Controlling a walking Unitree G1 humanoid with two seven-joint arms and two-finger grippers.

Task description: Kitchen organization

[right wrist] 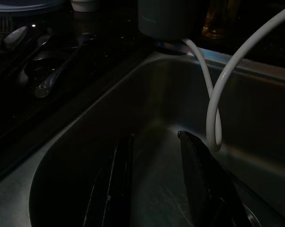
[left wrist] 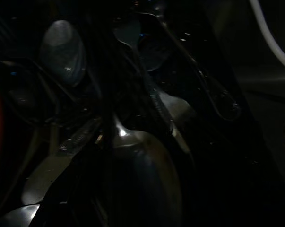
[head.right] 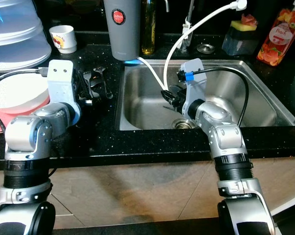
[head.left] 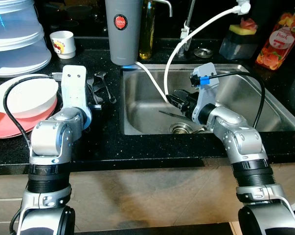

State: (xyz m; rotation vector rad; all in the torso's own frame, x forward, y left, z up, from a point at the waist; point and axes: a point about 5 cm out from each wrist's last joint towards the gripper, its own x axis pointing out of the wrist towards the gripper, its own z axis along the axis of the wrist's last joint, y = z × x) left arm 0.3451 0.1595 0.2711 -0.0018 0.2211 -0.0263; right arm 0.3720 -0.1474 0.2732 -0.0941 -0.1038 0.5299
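Note:
Several spoons and forks (head.left: 104,84) lie in a heap on the black counter (head.left: 113,142) left of the steel sink (head.left: 147,93). My left gripper (head.left: 95,90) hangs low right over that heap; its wrist view is dark, with spoon bowls (left wrist: 62,49) close in front. My right gripper (head.left: 179,100) is held above the sink, open, with bare steel between its two fingers (right wrist: 203,179). A thin metal utensil (head.left: 172,114) lies on the sink floor just under it, beside the drain (head.left: 181,128).
A white hose (head.left: 174,54) loops into the sink close to the right gripper. A grey jug (head.left: 123,29) and an oil bottle (head.left: 147,29) stand behind. At left are a white bowl (head.left: 25,95) on a pink plate, plastic containers (head.left: 15,39) and a cup (head.left: 63,44).

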